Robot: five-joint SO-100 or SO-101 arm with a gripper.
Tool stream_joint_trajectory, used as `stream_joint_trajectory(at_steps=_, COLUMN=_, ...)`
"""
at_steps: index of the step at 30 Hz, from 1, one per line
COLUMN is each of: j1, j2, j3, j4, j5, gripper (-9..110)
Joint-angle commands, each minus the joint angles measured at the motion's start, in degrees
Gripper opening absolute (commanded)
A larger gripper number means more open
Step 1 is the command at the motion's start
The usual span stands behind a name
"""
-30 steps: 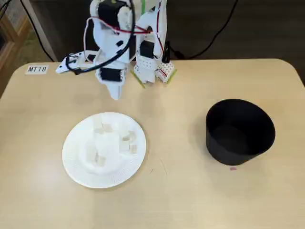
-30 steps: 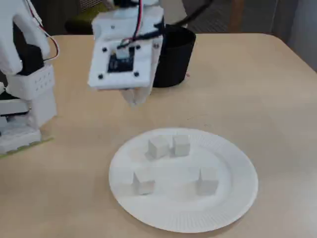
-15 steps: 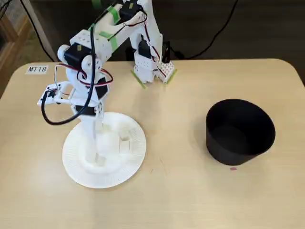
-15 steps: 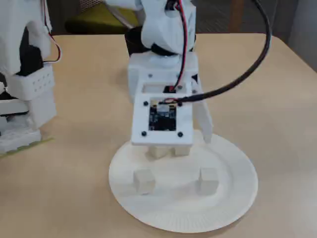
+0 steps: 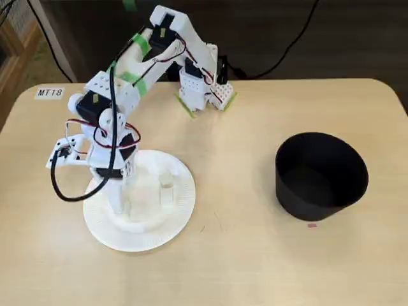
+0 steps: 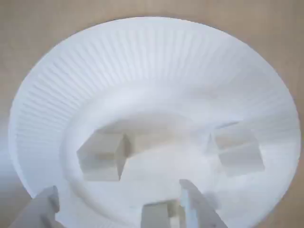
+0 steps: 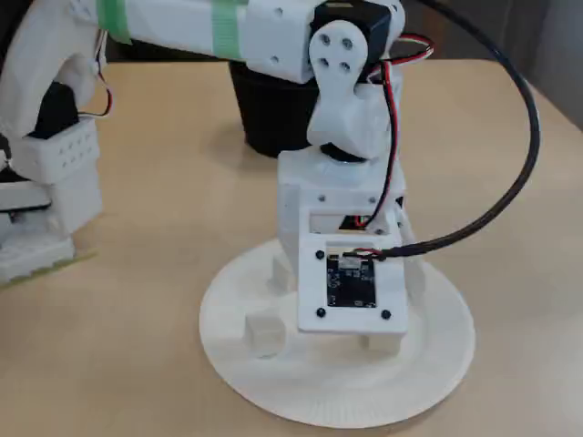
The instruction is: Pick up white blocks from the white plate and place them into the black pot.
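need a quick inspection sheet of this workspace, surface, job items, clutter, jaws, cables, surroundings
surface: light wooden table, MT18 label at one corner.
job's things: white plate holds white blocks, at least three in the wrist view; black pot stands apart from the plate, nothing seen inside.
clutter: small pink speck beside the pot.
grippers: gripper low over the plate, jaws open above a block, not closed on it.
cables: black cable loops off the wrist; red wires on the arm.
surroundings: dark floor behind the table, black cords.

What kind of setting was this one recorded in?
Probably an office or lab room: a light wooden table bearing a label reading MT18, cables trailing off its back edge, and a chair behind it.
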Motion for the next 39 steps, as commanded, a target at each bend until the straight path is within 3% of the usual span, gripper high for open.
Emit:
stream_joint_trajectory(at_steps=1, j1=-0.18, j2=-1.49, j3=-5.45, j4=-0.09, j5=-0.62, gripper=36)
stream_joint_trajectory(at_steps=12, j1=-2.72, j2=-7.21, j3=-8.53, j4=-0.35, j5=-0.09, gripper=32)
stream_joint_trajectory(at_steps=21, j1=-3.69, j2=-10.46, j3=-9.84, j4=-4.39, j5=3.69, gripper=15)
stream_joint_trajectory(at_steps=28, j1=-3.69, j2=-11.60, j3=-11.16, j4=-3.43, j5=2.46, gripper=31)
stream_joint_trajectory(at_steps=39, j1=-2.46, j2=-12.30, j3=-12.66, j4=-2.72, j5=3.87, gripper=32)
